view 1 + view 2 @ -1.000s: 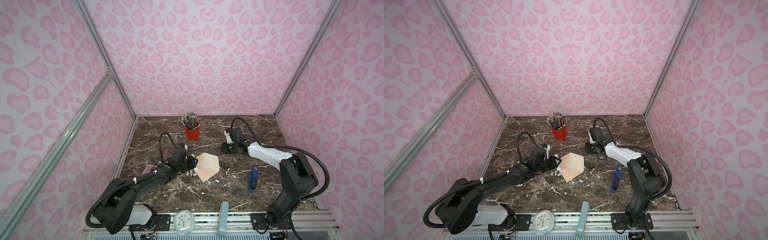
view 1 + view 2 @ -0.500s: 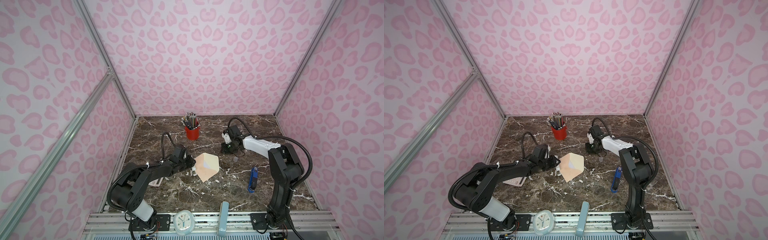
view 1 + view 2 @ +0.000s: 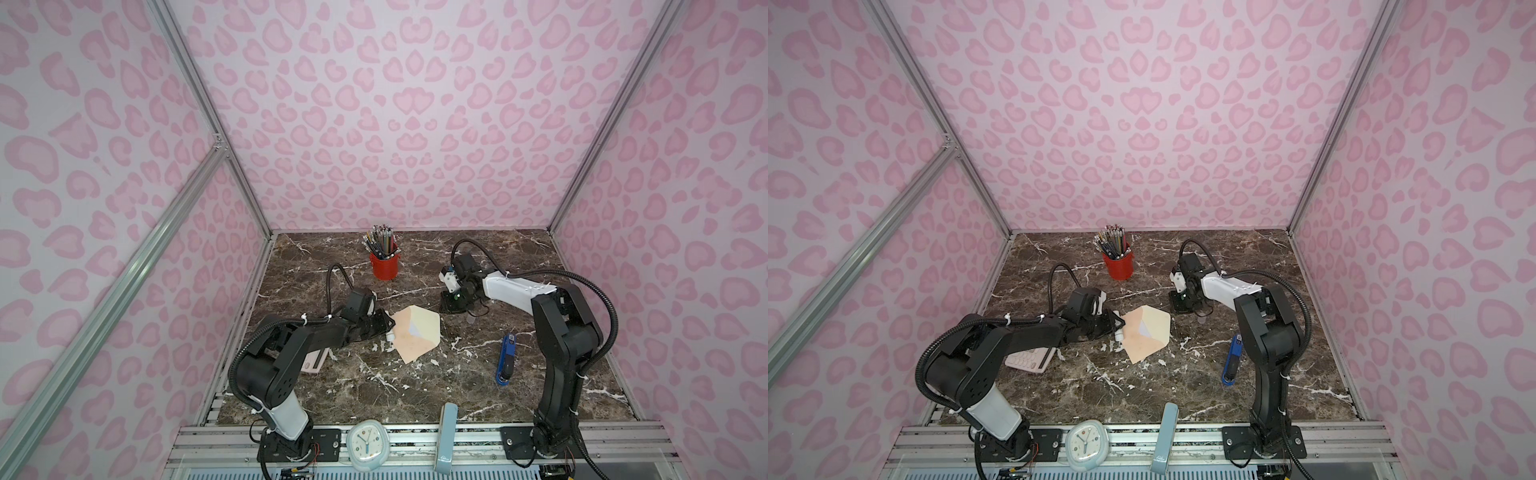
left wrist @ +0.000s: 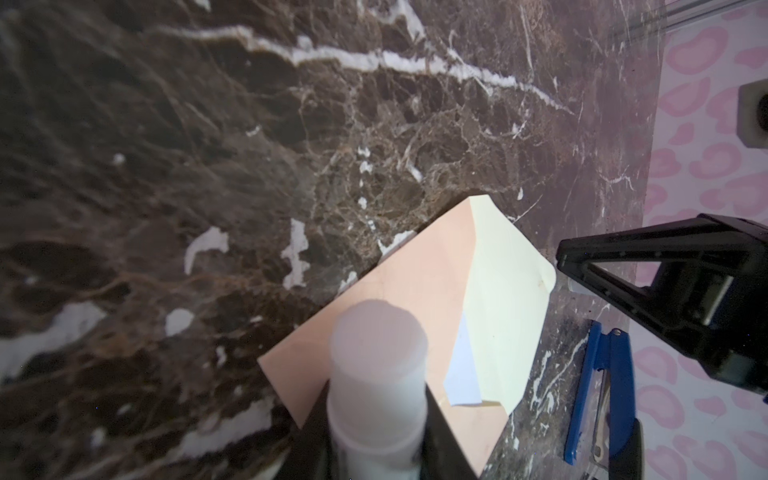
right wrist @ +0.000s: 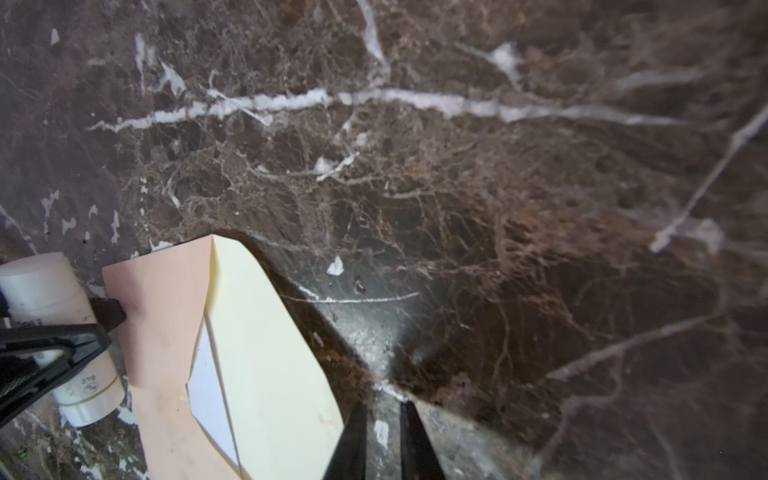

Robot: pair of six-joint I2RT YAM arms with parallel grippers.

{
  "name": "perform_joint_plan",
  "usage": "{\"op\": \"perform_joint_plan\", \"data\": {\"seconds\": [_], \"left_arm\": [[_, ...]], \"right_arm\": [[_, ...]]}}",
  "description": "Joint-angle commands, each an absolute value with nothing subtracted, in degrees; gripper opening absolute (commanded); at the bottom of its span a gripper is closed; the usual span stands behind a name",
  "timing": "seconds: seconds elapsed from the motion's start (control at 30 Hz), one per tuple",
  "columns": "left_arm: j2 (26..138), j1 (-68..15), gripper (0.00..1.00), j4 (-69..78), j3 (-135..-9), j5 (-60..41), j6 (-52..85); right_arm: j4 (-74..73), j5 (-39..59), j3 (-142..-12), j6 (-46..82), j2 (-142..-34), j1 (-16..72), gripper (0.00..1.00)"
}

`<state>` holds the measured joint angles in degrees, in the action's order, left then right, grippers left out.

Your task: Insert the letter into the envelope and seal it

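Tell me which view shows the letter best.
The right wrist view: the letter shows as a large white wedge between the envelope and its cream flap. The left wrist view shows a smaller wedge; both top views give only a tiny white sliver.

Letter mostly hidden inside envelope, calculator partly behind left arm.

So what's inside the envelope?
A bit of white letter peeks from the envelope, under the cream flap. The rest is covered.
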<state>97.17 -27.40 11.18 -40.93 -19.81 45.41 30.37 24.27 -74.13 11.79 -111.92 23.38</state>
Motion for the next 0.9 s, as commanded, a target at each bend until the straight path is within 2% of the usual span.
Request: {"op": "perform_joint_plan", "data": {"seconds": [0.0, 0.47, 0.87], "left_arm": [[97.9, -27.1, 0.04, 9.4, -40.6, -19.5, 44.3], [98.8, -26.7, 0.04, 9.8, -40.2, -20.3, 43.7], [99.5, -26.6, 0.04, 10.2, -40.3, -21.6, 43.8]], "right_arm": [[31.8, 26.3, -73.7, 10.3, -112.6, 24.0, 0.18], [33.7, 31.5, -73.4, 9.3, -110.7, 27.0, 0.15], [35.9, 28.6, -75.2, 10.8, -111.9, 32.2, 0.15]]}}
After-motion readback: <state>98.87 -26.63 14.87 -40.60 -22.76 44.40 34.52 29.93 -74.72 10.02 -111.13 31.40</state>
